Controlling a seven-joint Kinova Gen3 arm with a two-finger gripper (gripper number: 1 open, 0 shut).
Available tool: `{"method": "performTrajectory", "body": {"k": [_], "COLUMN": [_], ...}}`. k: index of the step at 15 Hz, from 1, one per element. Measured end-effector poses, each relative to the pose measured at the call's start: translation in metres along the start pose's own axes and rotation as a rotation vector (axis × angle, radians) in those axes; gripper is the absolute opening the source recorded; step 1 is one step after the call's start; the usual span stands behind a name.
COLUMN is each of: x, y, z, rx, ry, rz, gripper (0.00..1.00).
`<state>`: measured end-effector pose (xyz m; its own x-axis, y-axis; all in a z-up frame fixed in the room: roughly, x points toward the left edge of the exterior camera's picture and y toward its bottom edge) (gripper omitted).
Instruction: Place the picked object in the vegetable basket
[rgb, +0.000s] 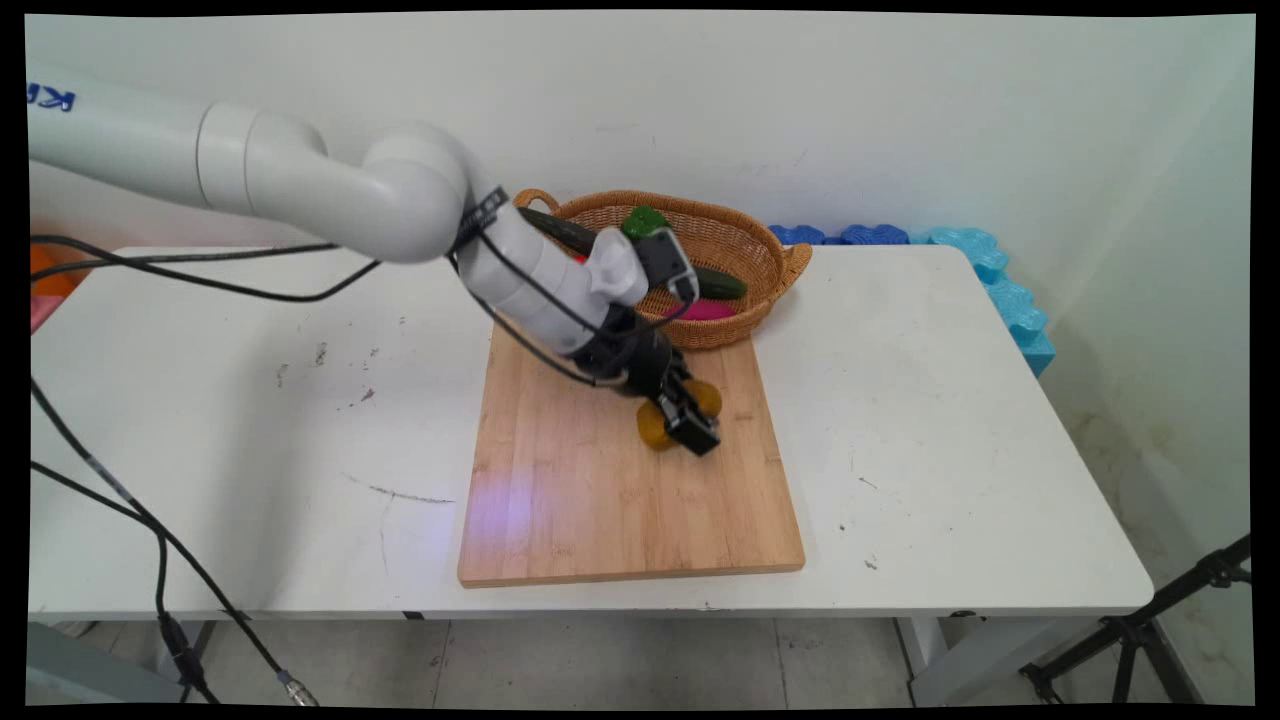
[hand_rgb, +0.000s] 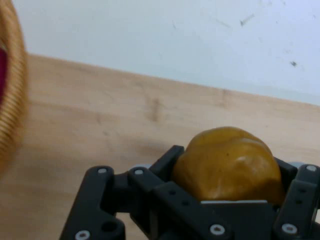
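Yellow-brown rounded fruit (hand_rgb: 227, 162) clenched in the end effector (rgb: 688, 420), low over the wooden cutting board (rgb: 600, 500) on the desk (rgb: 950, 400), near the wicker basket (rgb: 740, 240). Risk, judged: smooth curved skin may slip from the fingers and roll off the board.
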<state>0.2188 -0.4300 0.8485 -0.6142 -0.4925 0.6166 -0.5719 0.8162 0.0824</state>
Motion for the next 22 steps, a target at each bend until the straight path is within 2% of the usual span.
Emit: {"method": "performTrajectory", "body": {"k": [5, 13, 18, 22], "x": [0.033, 0.076, 0.085, 0.083], "y": [-0.029, -0.096, -0.132, -0.148], "z": [-0.014, -0.012, 0.0, 0.011], "rx": [0.05, 0.167, 0.214, 0.225], "ry": [0.025, 0.029, 0.019, 0.016], "rz": [0.128, 0.319, 0.36, 0.357], "gripper": [0.0, 0.0, 0.0, 0.0]}}
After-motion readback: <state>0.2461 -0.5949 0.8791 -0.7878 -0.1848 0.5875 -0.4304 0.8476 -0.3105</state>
